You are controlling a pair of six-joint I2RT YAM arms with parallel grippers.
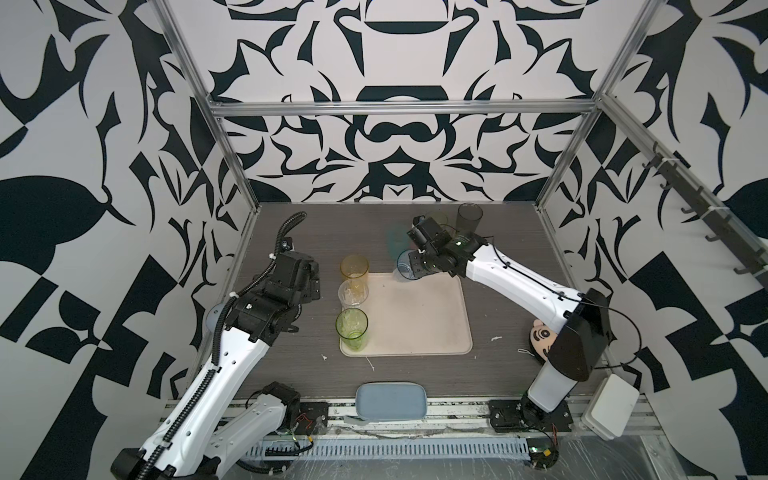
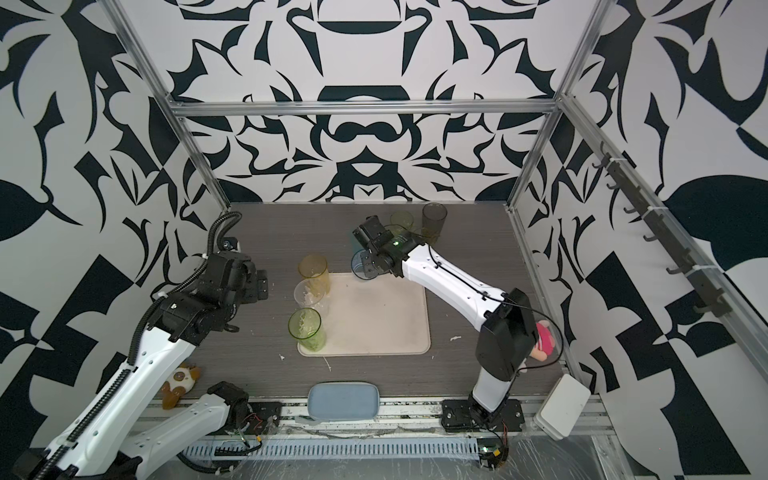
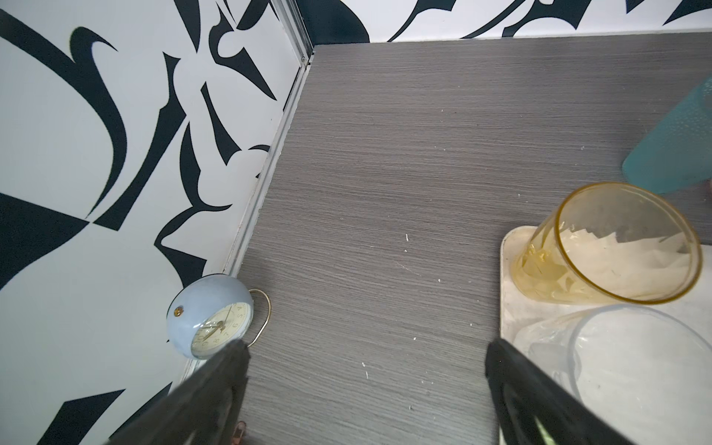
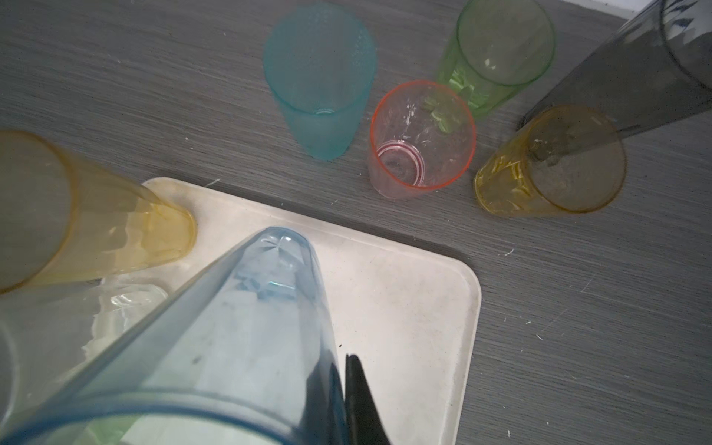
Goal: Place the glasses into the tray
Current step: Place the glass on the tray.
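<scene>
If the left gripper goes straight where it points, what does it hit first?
Probably bare table: the left gripper aims between the clock and the tray, with nothing standing in that line. Depth is unclear.

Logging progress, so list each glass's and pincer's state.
amber glass, in tray
clear glass, in tray
near green glass, in tray
blue glass, held by right pincer
teal glass, on table
pink glass, on table
far green glass, on table
yellow glass, on table
grey glass, on table
left pincer, open, empty
</scene>
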